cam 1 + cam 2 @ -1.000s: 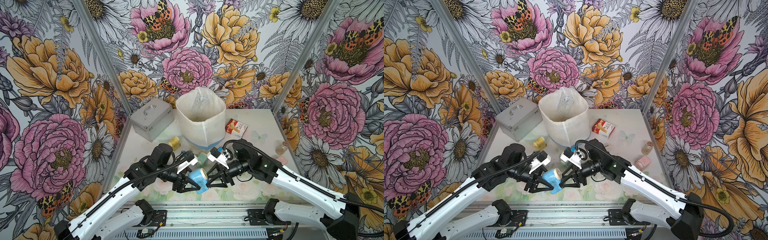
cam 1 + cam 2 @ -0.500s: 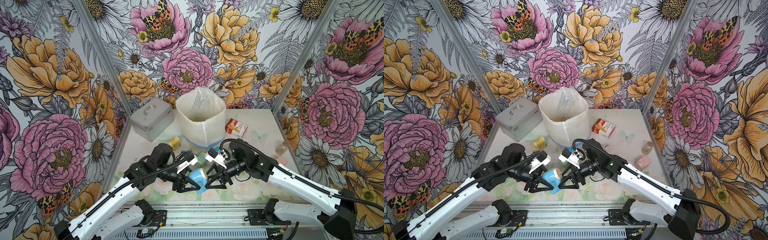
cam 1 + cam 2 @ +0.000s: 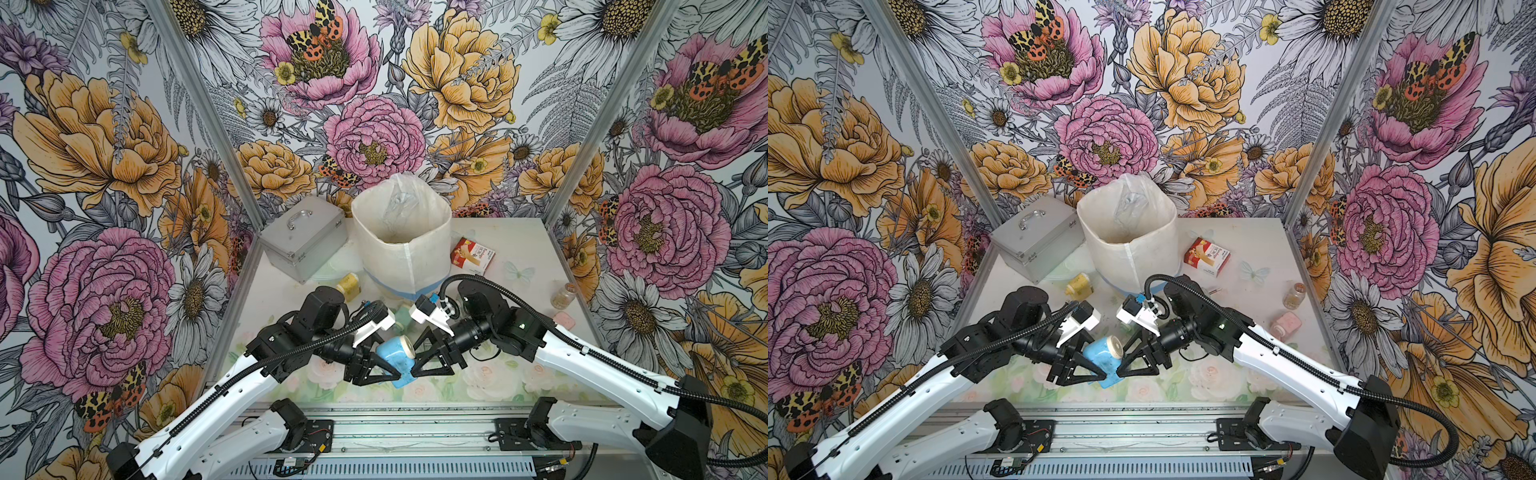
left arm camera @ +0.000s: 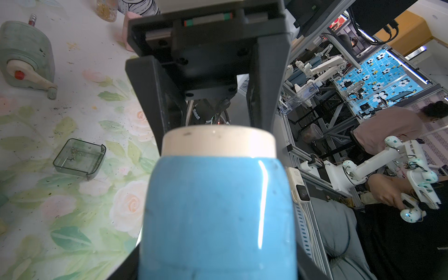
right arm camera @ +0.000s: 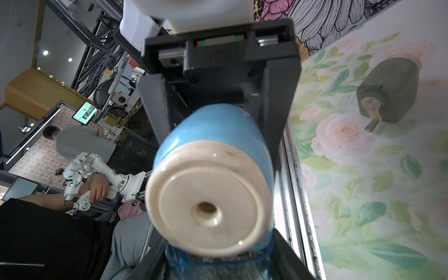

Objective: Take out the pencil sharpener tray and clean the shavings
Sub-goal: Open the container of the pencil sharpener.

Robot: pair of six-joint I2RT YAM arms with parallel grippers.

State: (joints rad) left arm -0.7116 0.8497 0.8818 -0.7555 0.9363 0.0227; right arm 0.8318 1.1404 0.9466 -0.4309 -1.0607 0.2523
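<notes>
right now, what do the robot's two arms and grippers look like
Both the left arm and right arm have white links, black joint housings and a black ribbed cable conduit along each. The left gripper and right gripper have black triangular fingers under white camera mounts; each carries a red-and-green strip.

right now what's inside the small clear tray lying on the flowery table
A small cluster of shavings sits on the floor of the clear tray; the rest looks bare. Its tinted walls blur the floor's edges, and no top view shows the tray.
</notes>
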